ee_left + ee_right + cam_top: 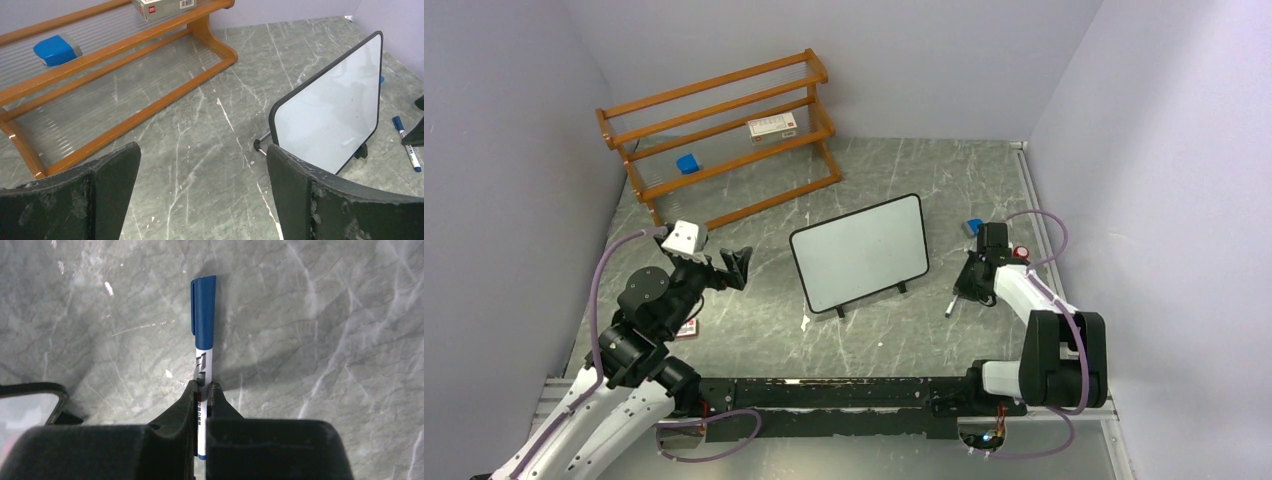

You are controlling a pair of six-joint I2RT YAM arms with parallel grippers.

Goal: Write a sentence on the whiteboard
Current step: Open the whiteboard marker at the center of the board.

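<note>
Right gripper [201,387] was clamped on a white-barrelled marker pen with a blue cap [204,330], fingers pinching the barrel just behind the cap. The pen lay flat on the grey marbled tabletop [904,180], to the right of the board. Left gripper [202,170] hung wide apart and empty, over the table left of the board.

The small white board with a thin black frame and short black feet [859,252] stood tilted back mid-table, face toward the arms. It was blank, with no blue words visible. A wooden slatted rack [724,130] stood at the back left, well apart, with a blue eraser block [56,49] on a shelf.

Step in hand was likely picking up the pen, so the task was barely begun. To do it well:
- Lift straight up and keep the pinch firm so the barrel doesn't roll in the fingers.
- The cap was on, so it must come off first, probably pulled by the left gripper along the pen's axis.
- The grip sat near the cap, leaving little barrel free beyond it.
- The board looked light on its feet, so write with light pressure or brace its frame.
</note>
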